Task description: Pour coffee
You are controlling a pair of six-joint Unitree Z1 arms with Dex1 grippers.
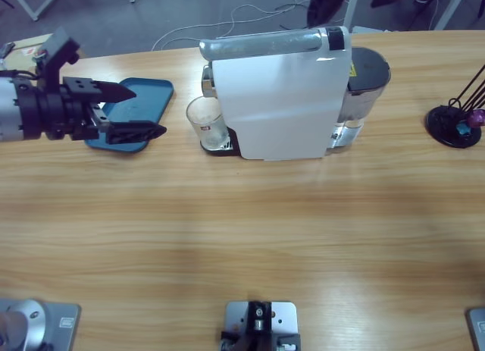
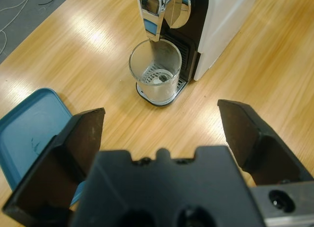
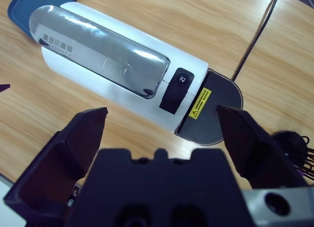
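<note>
A small clear glass tumbler (image 1: 206, 122) (image 2: 155, 70) stands on the drip grate under the chrome spout (image 2: 152, 11) of the white coffee machine (image 1: 284, 101) (image 3: 122, 94). The tumbler looks empty; no coffee shows in it. My left gripper (image 1: 150, 110) (image 2: 159, 112) hovers open left of the tumbler, pointing at it, nothing between its fingers. Above the machine hangs my right gripper (image 3: 162, 112), open, looking down on the silver lever (image 3: 98, 45) and black button (image 3: 177, 85). It does not show plainly in the high view.
A blue tray (image 1: 144, 89) (image 2: 29, 129) lies under the left gripper. At the table's right end stands a black capsule stand (image 1: 453, 125) (image 3: 294, 143). The machine's grey water tank (image 1: 369, 76) sits at its right end. Bare wood spreads across the front.
</note>
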